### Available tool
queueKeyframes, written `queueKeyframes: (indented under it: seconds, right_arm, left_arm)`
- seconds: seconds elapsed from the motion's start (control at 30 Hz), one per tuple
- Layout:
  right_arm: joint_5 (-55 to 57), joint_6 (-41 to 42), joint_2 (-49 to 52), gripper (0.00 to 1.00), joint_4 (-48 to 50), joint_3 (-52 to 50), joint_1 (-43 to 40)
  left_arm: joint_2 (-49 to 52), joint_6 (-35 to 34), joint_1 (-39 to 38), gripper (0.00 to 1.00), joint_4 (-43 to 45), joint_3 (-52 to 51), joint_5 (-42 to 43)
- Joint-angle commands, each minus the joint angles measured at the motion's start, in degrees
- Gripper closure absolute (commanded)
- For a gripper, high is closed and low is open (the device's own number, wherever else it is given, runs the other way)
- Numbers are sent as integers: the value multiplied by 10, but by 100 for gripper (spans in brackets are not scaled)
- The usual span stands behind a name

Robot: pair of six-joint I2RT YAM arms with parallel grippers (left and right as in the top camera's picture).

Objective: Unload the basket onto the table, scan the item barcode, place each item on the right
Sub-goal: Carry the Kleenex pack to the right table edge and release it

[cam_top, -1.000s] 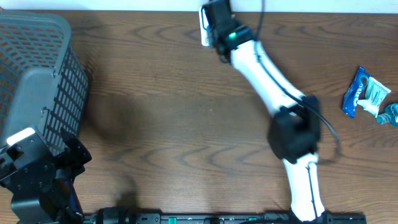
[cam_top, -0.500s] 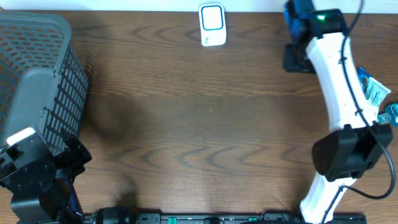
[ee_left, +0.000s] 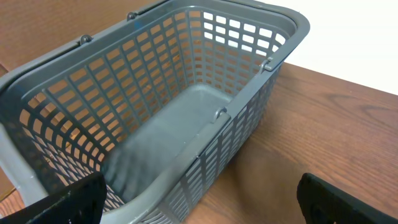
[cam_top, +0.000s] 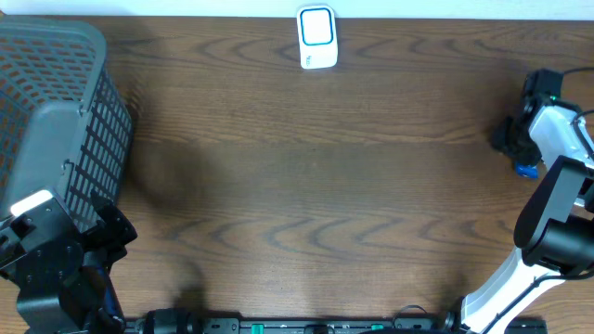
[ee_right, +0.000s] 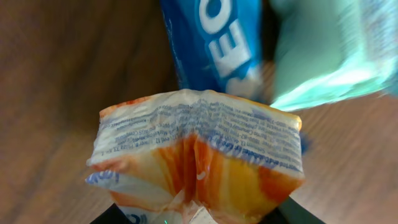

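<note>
orange-and-white snack packet (ee_right: pixel 199 155) sat pinched in the right claw (ee_right: pixel 202 214), its crimped end bunched between the jaws, so the claw was clenched on it. it hung over a blue packet (ee_right: pixel 214 37) and a teal packet (ee_right: pixel 329 50) lying on the brown surface (cam_top: pixel 316 186) at its far right edge; whether it touched them i could not tell. by my reading the step in hand was the put-down, with the scan already done: the white scanner (cam_top: pixel 316 37) stood at the back rim of the surface, well apart from the claw. the next move would call for letting go of the packet beside the blue and teal ones; no barcode showed on the visible side. white letters "eo" read on the blue packet, part of a cut-off word. the orange packet's fine blue print was too blurred to read. the left claw (ee_left: pixel 208 202) hung spread wide and empty by the grey basket (ee_left: pixel 292 18).
</note>
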Motion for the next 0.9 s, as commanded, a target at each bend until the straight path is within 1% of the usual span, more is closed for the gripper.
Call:
queueKeyframes:
  seconds: [0.0,0.1,0.23,0.43,0.47,0.5,0.53,0.57,0.73,0.87]
  right_arm:
    - [-23,25,0,61,13,-40,-2]
    - [5,27,0,59,17,-52,-5]
    - [107,53,0,59,13,-52,-28]
    - [110,57,0,59,17,-52,-96]
    - [96,58,0,52,19,-52,-104]
    - [81,58,0,40,20,-52,-106]
    - [50,57,0,5,18,-52,-107]
    - [20,66,-2,1,6,-50,-97]
    - [-10,150,-25,1,-34,-50,-58]
    - [-27,212,-81,1,-41,-50,2]
  left_arm:
    - [-1,-3,2,2,-2,-1,-2]
    - [-1,-3,2,2,-2,-1,-2]
    - [-1,-3,2,2,-2,-1,-2]
    - [-1,-3,2,2,-2,-1,-2]
    - [-1,-3,2,2,-2,-1,-2]
    - [-1,-3,2,2,-2,-1,-2]
    - [-1,-3,2,2,-2,-1,-2]
    - [-1,-3,2,2,-2,-1,-2]
    - [-1,-3,2,2,-2,-1,-2]
    - [-1,-3,2,3,-2,-1,-2]
